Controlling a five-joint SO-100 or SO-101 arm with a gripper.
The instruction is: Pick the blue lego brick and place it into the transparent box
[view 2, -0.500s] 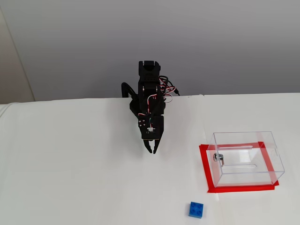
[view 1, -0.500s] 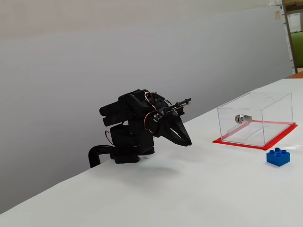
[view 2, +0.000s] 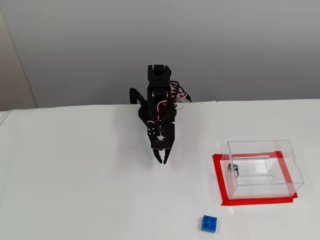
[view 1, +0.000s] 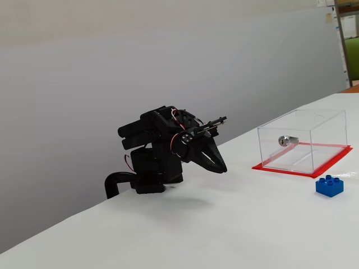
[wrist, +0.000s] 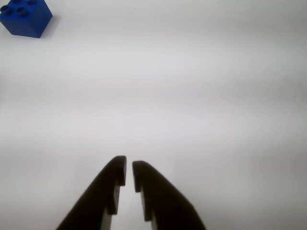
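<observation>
The blue lego brick [wrist: 26, 17] sits on the white table at the top left of the wrist view. It also shows in both fixed views [view 1: 330, 186] [view 2: 209, 223], in front of the transparent box [view 1: 303, 141] [view 2: 262, 167]. The box is clear, with a red base rim and a silver lock [view 1: 288, 140] [view 2: 232, 167] on one wall. My black gripper [wrist: 129, 168] [view 1: 222, 168] [view 2: 162, 161] is folded back near the arm's base, low over the table, well apart from brick and box. Its jaws are nearly together with nothing between them.
The white table [view 2: 75, 190] spreads around the arm. Its back edge runs along a grey wall just behind the arm's base [view 1: 143, 179]. Shelving shows at the far right of a fixed view [view 1: 349, 39].
</observation>
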